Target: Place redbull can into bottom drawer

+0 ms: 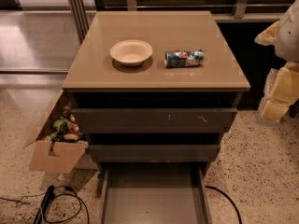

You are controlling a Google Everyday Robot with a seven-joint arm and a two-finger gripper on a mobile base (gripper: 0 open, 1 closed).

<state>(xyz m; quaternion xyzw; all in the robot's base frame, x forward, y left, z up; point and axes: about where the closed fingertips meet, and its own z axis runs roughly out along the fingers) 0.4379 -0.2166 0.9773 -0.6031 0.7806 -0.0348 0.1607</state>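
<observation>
The redbull can (184,58) lies on its side on the cabinet top (201,76), right of centre. It is blue and silver with reddish marks. A cream round bowl (131,52) stands to its left. The bottom drawer (153,197) is pulled out at the foot of the cabinet, and its flat grey-brown floor shows nothing in it. My gripper (279,90) is at the right edge of the view, beside the cabinet's right side. It is well to the right of the can and higher than the cabinet top.
The scuffed top drawer (154,120) and the plain middle drawer (154,152) are pushed in. An open cardboard box (53,155) with small items stands on the floor at the left. Black cables (60,204) lie on the speckled floor on both sides of the open drawer.
</observation>
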